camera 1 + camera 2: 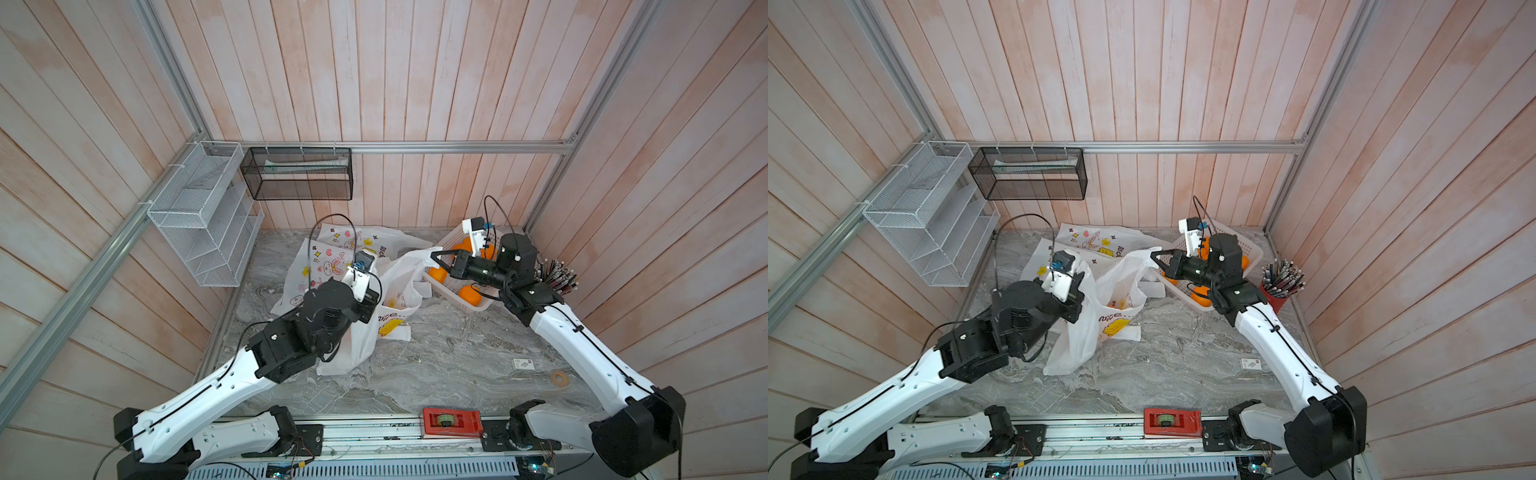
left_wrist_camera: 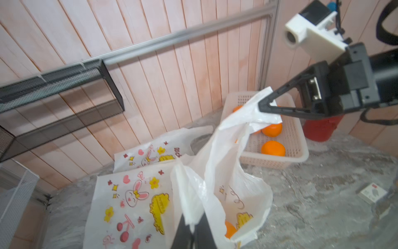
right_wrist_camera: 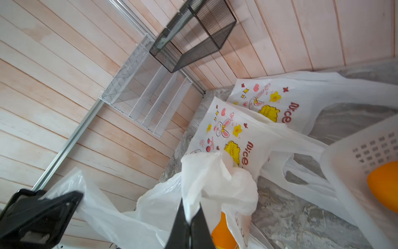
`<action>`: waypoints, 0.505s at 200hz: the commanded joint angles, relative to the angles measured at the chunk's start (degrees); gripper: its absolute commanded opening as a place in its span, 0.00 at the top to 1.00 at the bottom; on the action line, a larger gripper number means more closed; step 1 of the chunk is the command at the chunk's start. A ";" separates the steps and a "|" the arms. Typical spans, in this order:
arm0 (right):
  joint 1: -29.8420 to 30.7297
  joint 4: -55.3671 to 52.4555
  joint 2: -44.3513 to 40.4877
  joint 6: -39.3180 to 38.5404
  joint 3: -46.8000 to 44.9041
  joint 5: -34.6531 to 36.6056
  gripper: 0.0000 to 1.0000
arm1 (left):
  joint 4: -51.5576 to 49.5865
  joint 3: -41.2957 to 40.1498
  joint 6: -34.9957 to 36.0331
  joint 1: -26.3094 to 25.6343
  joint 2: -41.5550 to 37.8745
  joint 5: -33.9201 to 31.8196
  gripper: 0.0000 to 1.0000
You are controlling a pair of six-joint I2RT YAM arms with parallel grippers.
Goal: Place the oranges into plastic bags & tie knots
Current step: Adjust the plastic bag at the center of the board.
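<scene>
Both handles of the plastic bag [image 1: 401, 286] are gripped. The left claw [image 2: 190, 226] is clamped on one handle loop and the right claw [image 1: 434, 254] on the other. The bag is slung between them, and its bottom appears to rest on the bench [image 1: 436, 357]. At least one orange [image 2: 229, 229] lies inside. More oranges [image 2: 273, 148] are left in the basket [image 2: 273, 165], close by the right claw.

The step is judged to be the start of the knot. It would be done well if the loops are drawn upward and apart until the film is taut — so that the fruit is settled low — before one loop is crossed over the other. The film looks thin and slippery, so a gentle, even pull is advised, and the bag is best kept off the basket rim.

In both top views the left claw is hidden beneath its own wrist. The left wrist view shows film pinched between its jaws, along with the right claw's tips met on the white loop. The fruit inside is confirmed in the right wrist view, where the spare bags [image 3: 237, 133] are seen lying flat — printed sides up.
</scene>
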 commanded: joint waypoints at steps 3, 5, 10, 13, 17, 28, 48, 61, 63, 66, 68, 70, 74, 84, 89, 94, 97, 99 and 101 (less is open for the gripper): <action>0.24 -3.28 -0.76 -1.38 6.28 3.21 1.00 | 0.81 5.54 5.77 6.31 0.49 9.51 1.00; 0.26 -3.48 -0.85 -1.46 7.01 3.76 1.00 | 0.81 6.03 5.82 6.74 0.59 9.94 1.00; 0.32 -3.78 -1.01 -1.48 8.16 4.27 1.00 | 1.00 7.26 6.10 7.71 0.87 11.00 1.00; 0.30 -3.93 -1.14 -1.60 8.77 4.75 1.00 | 1.03 7.94 6.20 8.41 1.03 11.69 1.00; 0.27 -4.12 -1.39 -1.73 9.57 5.21 1.00 | 1.15 8.84 6.39 9.26 1.30 12.71 1.00; 0.28 -4.81 -2.08 -2.04 11.44 6.78 1.00 | 1.34 11.25 6.53 11.26 2.08 15.36 1.00; 0.29 -6.75 -3.74 -3.16 14.84 9.68 1.00 | 2.08 15.48 6.57 14.03 3.44 20.28 1.00; 0.32 -7.67 -5.11 -3.80 16.01 11.13 1.00 | 2.13 18.00 6.58 14.91 4.57 23.00 1.00; 0.32 -7.72 -5.16 -3.83 16.05 11.26 1.00 | 2.13 18.31 6.60 14.97 4.78 23.26 1.00; 0.24 -7.94 -5.64 -3.98 16.15 11.85 1.00 | 2.21 18.70 6.56 15.07 5.07 23.82 1.00; 0.30 -8.04 -5.89 -4.02 16.17 12.14 1.00 | 2.20 18.90 6.55 15.03 5.21 24.15 1.00; 0.27 -8.08 -6.00 -4.03 16.18 12.29 1.00 | 2.22 19.15 6.39 15.07 5.38 24.50 1.00; 0.29 -8.27 -6.61 -4.16 16.22 13.18 1.00 | 2.41 19.38 6.36 15.15 5.68 25.12 1.00; 0.28 -8.53 -7.89 -4.29 15.77 14.46 1.00 | 2.49 19.86 5.79 15.29 6.37 26.33 1.00; 0.29 -8.73 -8.51 -4.42 15.66 15.18 1.00 | 2.71 19.96 5.35 15.50 6.65 27.13 1.00; 0.25 -8.98 -9.06 -4.55 15.49 15.84 1.00 | 2.94 19.88 4.91 15.77 6.86 27.82 1.00; 0.25 -9.12 -9.30 -4.63 15.40 16.16 1.00 | 3.08 19.86 4.67 15.95 6.99 28.36 1.00; 0.26 -9.28 -9.58 -4.64 15.35 16.42 1.00 | 3.21 19.81 4.43 16.09 7.05 28.67 1.00; 0.31 -9.40 -9.76 -4.71 15.27 16.75 1.00 | 3.35 19.79 4.19 16.21 7.07 28.99 1.00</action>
